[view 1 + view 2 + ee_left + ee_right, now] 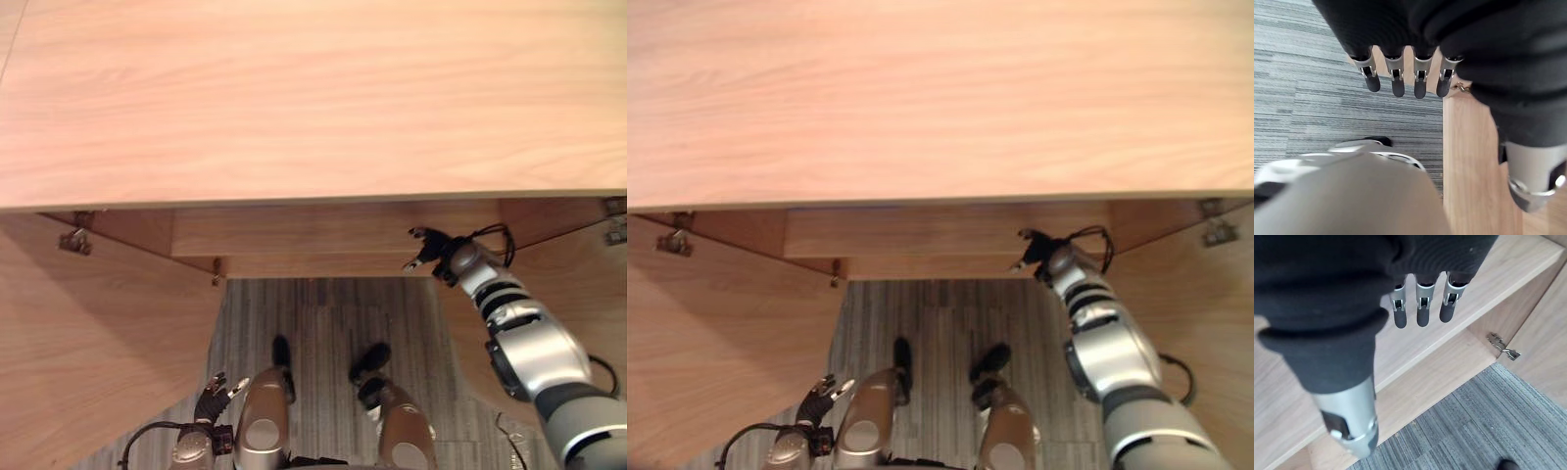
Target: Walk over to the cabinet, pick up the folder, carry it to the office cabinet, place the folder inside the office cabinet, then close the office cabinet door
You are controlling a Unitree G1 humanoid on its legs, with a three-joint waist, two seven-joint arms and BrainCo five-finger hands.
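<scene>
While left hand hangs, right hand faces shelf

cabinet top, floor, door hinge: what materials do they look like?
Cabinet top: light wood, probably laminate or veneer, matte with a faint sheen; streaky, even grain. Floor: grey carpet, possibly tiles; fine striped pile. Hinge: bare metal, silver and glinting.

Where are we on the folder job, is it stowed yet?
Done: the robot stands at the office cabinet, doors open. In hand: the right robot hand, fingers straight and empty, is by the shelf edge; the left robot hand hangs open, empty. Its top hides the inside, so the folder is unconfirmed. Left: close the doors.
</scene>
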